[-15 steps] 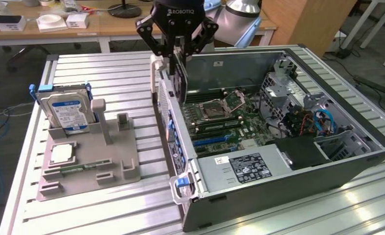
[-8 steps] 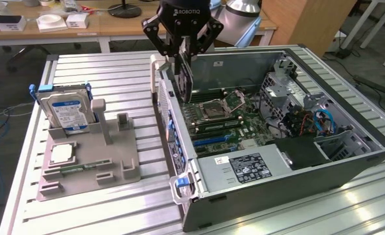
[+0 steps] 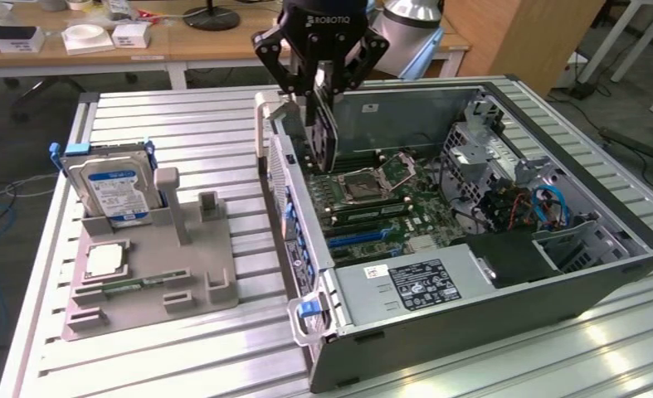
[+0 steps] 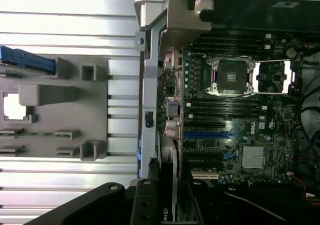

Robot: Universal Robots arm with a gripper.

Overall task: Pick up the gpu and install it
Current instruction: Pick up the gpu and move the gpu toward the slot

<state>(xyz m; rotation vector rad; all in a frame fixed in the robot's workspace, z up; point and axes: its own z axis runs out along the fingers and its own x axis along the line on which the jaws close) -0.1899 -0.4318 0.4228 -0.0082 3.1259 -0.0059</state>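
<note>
1. Slatted metal table (image 3: 171, 116) fills most of the exterior view, with cluttered desks (image 3: 83, 50) along the top edge behind it.
2. An open case (image 3: 592, 282) lies on its side across the centre and right of the frame, its motherboard (image 3: 398, 207) facing up.
3. At top centre, the gripper (image 3: 324, 89) is clamped on the gpu (image 3: 324, 124), one finger on each flat face.
4. In the exterior view the gpu hangs straight below the fingertips as a thin dark slab. It is nearly upright, and its long side seems to run downward, leaning slightly to the frame's right.
5. The gpu is in the air, just inside the case's wall on the frame's left and touching nothing but the fingers.
6. The wrist view agrees: the gripper (image 4: 167, 212) holds the gpu (image 4: 167, 195) edge-on, just beside that wall.
7. The relation that matters, as I judge it, is that the blue slot (image 3: 358, 235) (image 4: 207, 134) lies below the card and toward the lower right of the exterior view, with a clear gap between them.
8. Whether the card's lower edge lines up with the slot's length I cannot tell.
9. At the frame's left, well apart from the gripper, a grey holder (image 3: 182, 274) carries a hard drive (image 3: 110, 191).
</note>
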